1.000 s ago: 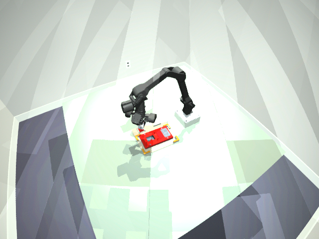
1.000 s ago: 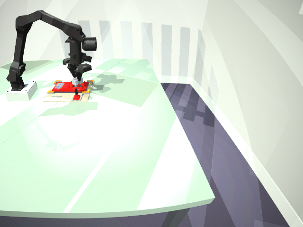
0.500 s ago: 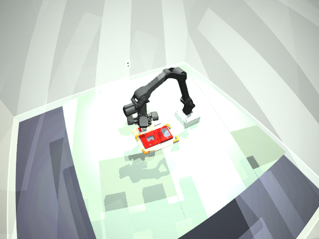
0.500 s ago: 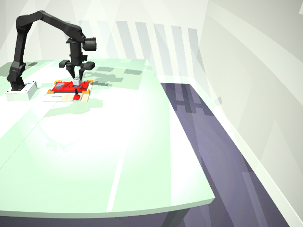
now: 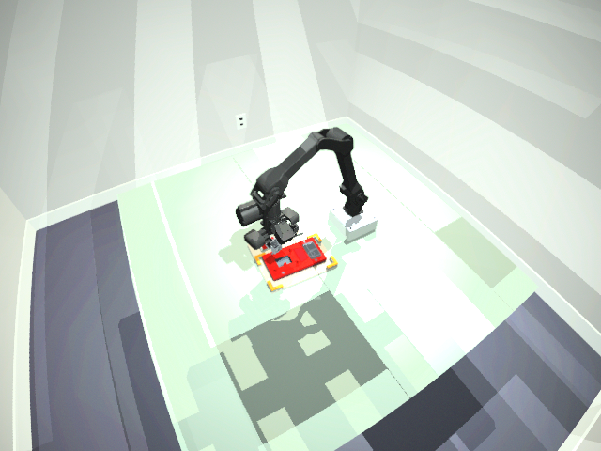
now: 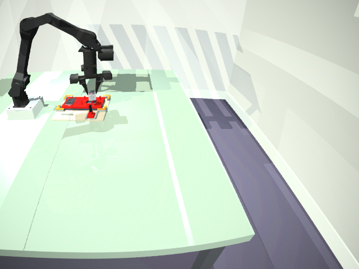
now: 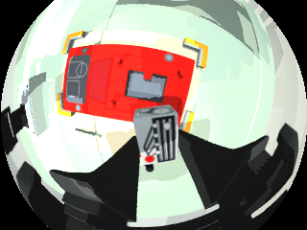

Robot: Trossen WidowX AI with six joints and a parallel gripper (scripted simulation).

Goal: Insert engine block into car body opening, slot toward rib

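My gripper (image 5: 275,241) (image 6: 92,93) (image 7: 156,137) is shut on the grey engine block (image 5: 276,246) (image 6: 92,97) (image 7: 166,139), which has dark stripes and a red spot on the side facing the wrist camera. The red car body (image 5: 298,253) (image 6: 82,106) (image 7: 149,55) lies flat. Its opening (image 5: 283,261) (image 7: 139,87) is seen bare in the wrist view, with a small red rib (image 7: 148,77) at the edge far from the gripper. The block hangs above the body, near the opening's gripper-side edge. Which way the slot faces cannot be told.
Yellow corner brackets (image 5: 274,287) (image 6: 101,109) (image 7: 197,45) surround the body on a pale board (image 6: 59,117). A red piece (image 6: 90,115) with an upright black peg stands beside the body. Several short red posts rise from the body's top. The white arm base (image 5: 362,227) (image 6: 24,112) stands nearby.
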